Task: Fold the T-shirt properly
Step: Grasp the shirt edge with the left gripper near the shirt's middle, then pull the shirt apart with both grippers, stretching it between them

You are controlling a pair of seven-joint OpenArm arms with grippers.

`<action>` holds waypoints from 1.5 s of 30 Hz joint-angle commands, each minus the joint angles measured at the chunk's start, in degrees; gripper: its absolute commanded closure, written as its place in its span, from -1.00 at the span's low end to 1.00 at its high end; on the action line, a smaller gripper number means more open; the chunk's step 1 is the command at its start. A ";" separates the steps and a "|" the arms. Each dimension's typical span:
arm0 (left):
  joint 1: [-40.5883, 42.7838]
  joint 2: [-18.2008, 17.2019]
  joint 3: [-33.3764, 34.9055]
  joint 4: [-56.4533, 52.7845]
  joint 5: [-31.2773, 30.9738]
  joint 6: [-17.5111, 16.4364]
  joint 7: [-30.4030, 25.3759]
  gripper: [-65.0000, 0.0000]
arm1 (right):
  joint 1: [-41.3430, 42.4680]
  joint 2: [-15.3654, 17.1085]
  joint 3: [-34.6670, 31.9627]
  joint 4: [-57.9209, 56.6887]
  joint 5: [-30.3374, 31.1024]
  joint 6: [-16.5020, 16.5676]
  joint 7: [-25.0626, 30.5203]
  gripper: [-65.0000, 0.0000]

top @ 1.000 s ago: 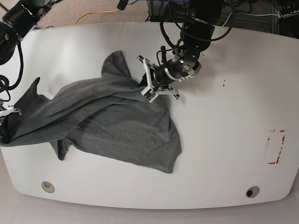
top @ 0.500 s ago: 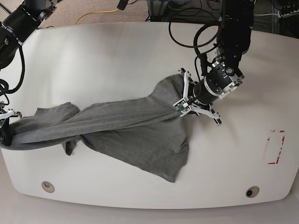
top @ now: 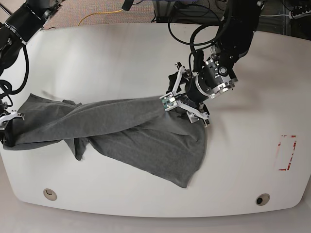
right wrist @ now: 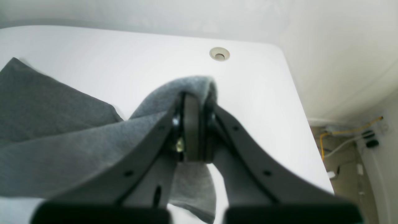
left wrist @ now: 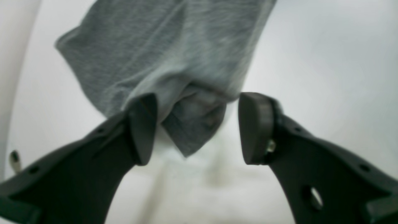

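The grey T-shirt (top: pixel 136 136) lies crumpled and stretched across the white table (top: pixel 121 58), from the left edge to the centre. My left gripper (top: pixel 183 104) is open at the shirt's right end. In the left wrist view its jaws stand wide apart (left wrist: pixel 196 127), with a bunched corner of the shirt (left wrist: pixel 174 62) loose between them. My right gripper (top: pixel 7 122) is at the table's left edge. In the right wrist view it (right wrist: pixel 192 124) is shut on a fold of the shirt (right wrist: pixel 62 149), which drapes over its fingers.
A red marked rectangle (top: pixel 286 153) is on the table at the right. Round grommets sit near the front edge (top: pixel 49 194) (top: pixel 262 199), and one shows in the right wrist view (right wrist: pixel 219 53). Cables lie on the floor behind the table (top: pixel 102 14).
My left arm dragged the shirt's end to the right, then came back a little to the left, and its jaws now stand apart. The shirt has been pulled out longer across the table.
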 commanded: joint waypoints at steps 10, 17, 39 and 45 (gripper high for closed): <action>2.07 0.48 -5.06 -0.91 -0.06 0.36 -0.77 -0.21 | 0.77 -0.36 0.41 0.89 0.85 -0.36 1.95 1.00; 1.89 -1.10 -9.54 -8.21 -0.41 0.36 -1.03 -0.21 | 0.77 -0.45 0.41 0.89 0.85 -0.36 1.95 1.00; -1.10 4.79 -12.44 -23.77 -0.59 0.36 -7.72 -0.21 | 0.68 -0.45 0.41 1.16 0.85 -0.36 1.95 1.00; -1.36 5.93 -13.32 -27.29 -0.59 0.36 -9.91 -0.17 | 0.68 -0.45 0.41 1.16 0.85 -0.36 1.95 1.00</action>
